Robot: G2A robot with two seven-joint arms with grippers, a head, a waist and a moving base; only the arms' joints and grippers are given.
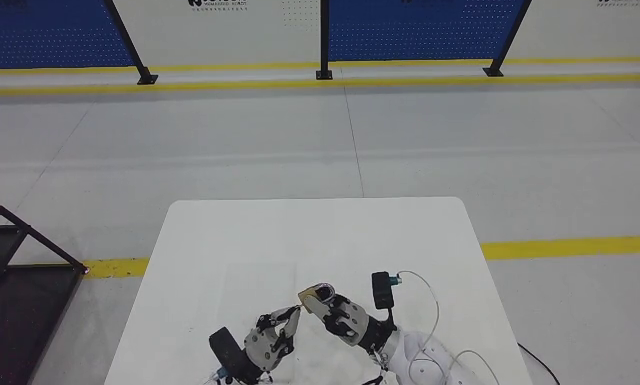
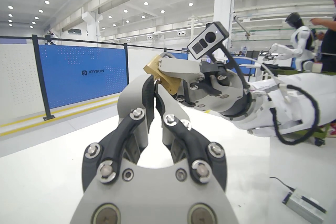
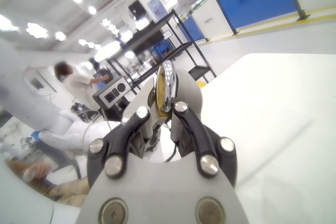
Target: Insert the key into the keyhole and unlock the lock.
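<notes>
White table (image 1: 320,235) is standing on grey floor (image 1: 300,135), yellow stripe (image 1: 560,248) running out past both its sides.

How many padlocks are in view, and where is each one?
1. The brass padlock is held above the table between the fingers of the right gripper; the left gripper holds the key at its bottom edge.
</notes>
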